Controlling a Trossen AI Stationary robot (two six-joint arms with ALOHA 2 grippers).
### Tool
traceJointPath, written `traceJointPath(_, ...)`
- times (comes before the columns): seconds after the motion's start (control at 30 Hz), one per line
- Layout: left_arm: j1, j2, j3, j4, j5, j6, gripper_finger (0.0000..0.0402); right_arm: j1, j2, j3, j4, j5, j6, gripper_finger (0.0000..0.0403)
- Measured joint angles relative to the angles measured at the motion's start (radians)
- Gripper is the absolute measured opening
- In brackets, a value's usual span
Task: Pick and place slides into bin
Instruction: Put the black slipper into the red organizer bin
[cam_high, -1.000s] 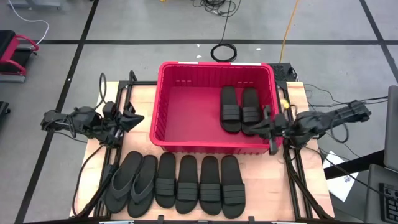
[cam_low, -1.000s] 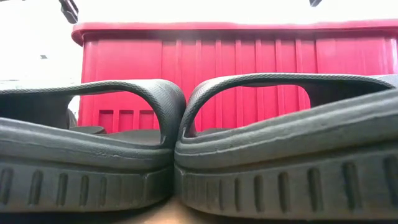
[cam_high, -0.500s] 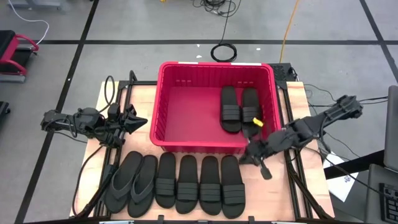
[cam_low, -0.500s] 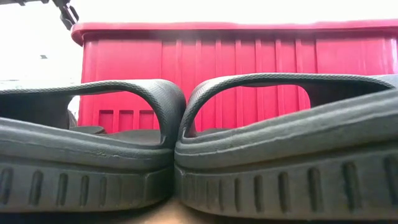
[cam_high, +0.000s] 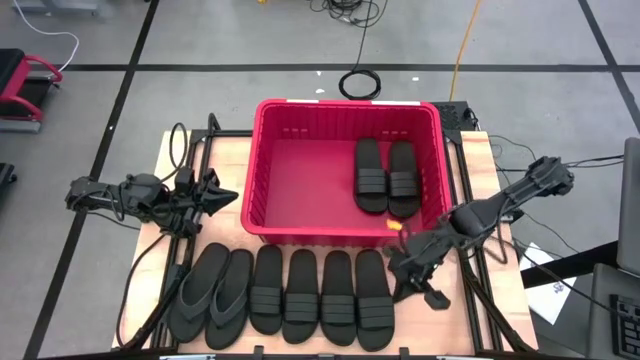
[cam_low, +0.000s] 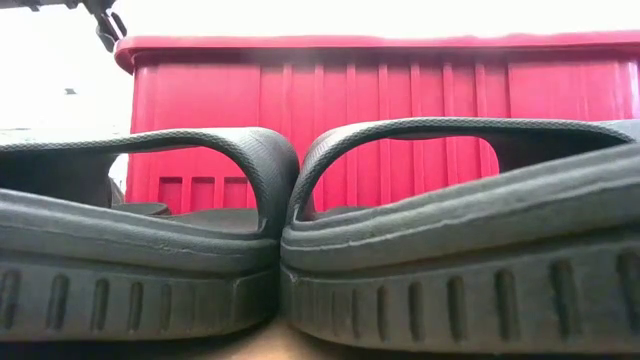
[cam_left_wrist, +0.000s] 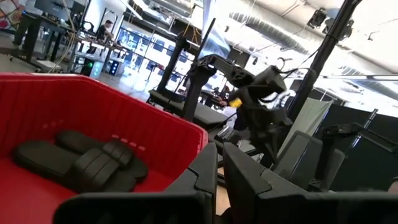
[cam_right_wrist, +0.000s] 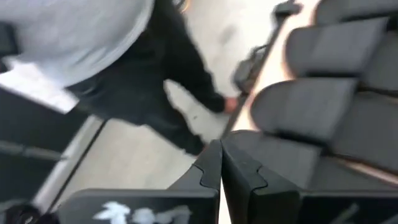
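The red bin (cam_high: 345, 103) stands mid-table with two black band slides (cam_high: 387, 177) lying flat inside at its right; they also show in the left wrist view (cam_left_wrist: 81, 163). Several more sandals lie side by side on their soles along the near edge: two flip-flops (cam_high: 212, 292) at the left, then band slides (cam_high: 320, 297). My right gripper (cam_high: 395, 268) is shut and empty, just right of the rightmost slide (cam_high: 372, 298), in front of the bin. My left gripper (cam_high: 230, 195) is shut and empty beside the bin's left wall.
Black frame rails (cam_high: 470, 290) run along the table's left and right sides. A person in a grey top and dark trousers (cam_right_wrist: 124, 74) stands beyond the table's near edge. In the low view two slides (cam_low: 300, 250) fill the front, with the bin wall (cam_low: 400, 110) behind.
My right gripper has swung from over the bin's right wall toward the table's near edge and down, to beside the rightmost slide of the row. The sandals have not moved.
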Motion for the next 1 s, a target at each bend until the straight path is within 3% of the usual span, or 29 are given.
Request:
traceJointPath(0.23, 0.0, 0.0, 0.0, -0.076, 0.015, -0.033, 0.0026, 0.038, 0.136, -0.001, -0.035, 0.013, -0.105, 0.0)
traceJointPath(0.53, -0.001, 0.0, 0.0, -0.157, 0.108, -0.044, 0.0026, 0.028, 0.287, -0.002, -0.065, 0.045, -0.109, 0.0007)
traceJointPath(0.67, 0.0, 0.0, 0.0, -0.174, 0.134, -0.044, 0.0026, 0.008, 0.33, -0.002, -0.057, 0.063, -0.074, 0.0041)
traceJointPath(1.0, 0.0, 0.0, 0.0, -0.197, 0.14, -0.044, 0.0026, -0.039, 0.379, -0.002, -0.058, 0.121, 0.032, 0.0178)
